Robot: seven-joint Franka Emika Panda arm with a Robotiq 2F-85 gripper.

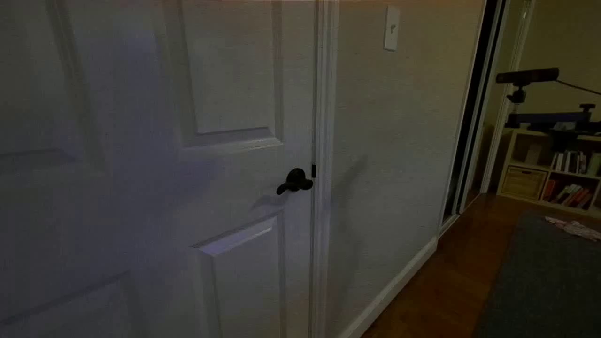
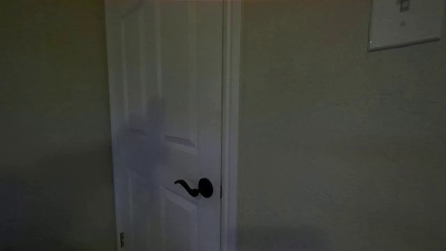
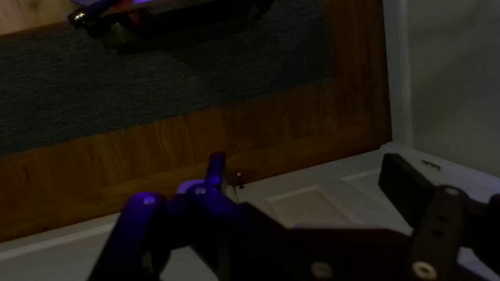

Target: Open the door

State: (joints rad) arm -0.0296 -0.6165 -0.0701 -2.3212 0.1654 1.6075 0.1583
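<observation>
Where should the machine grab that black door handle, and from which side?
Probably the slim, curved lever, toward its free tip, coming from in front of the door: the lever juts out and reaches sideways, away from the frame.

The door (image 1: 155, 188) is white, its handle (image 1: 296, 178) black — floor (image 1: 446, 277) brown, rug (image 1: 544, 281) dark grey.
</observation>
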